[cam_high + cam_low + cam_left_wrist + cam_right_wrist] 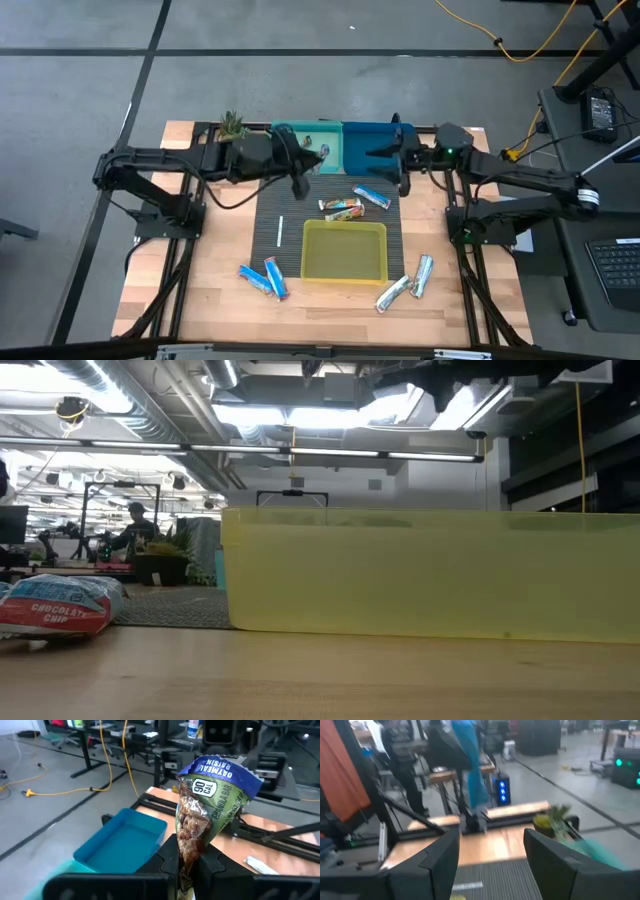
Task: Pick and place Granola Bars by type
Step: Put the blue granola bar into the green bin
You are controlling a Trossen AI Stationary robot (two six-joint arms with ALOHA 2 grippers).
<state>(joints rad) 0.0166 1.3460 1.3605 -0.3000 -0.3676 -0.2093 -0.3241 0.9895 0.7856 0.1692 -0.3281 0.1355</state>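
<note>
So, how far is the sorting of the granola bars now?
Barely begun. The yellow bin looks empty. The left gripper holds one oatmeal raisin bar near the teal bin. Two blue bars, two silver bars and others wait.

From table height the yellow bin blocks nearly everything behind it, and its right end runs off the picture. A chocolate-chip bar is cut off at the left edge. The left gripper hides the oatmeal raisin bar's lower end. The right wrist view is smeared; the plant is perhaps recognisable.
</note>
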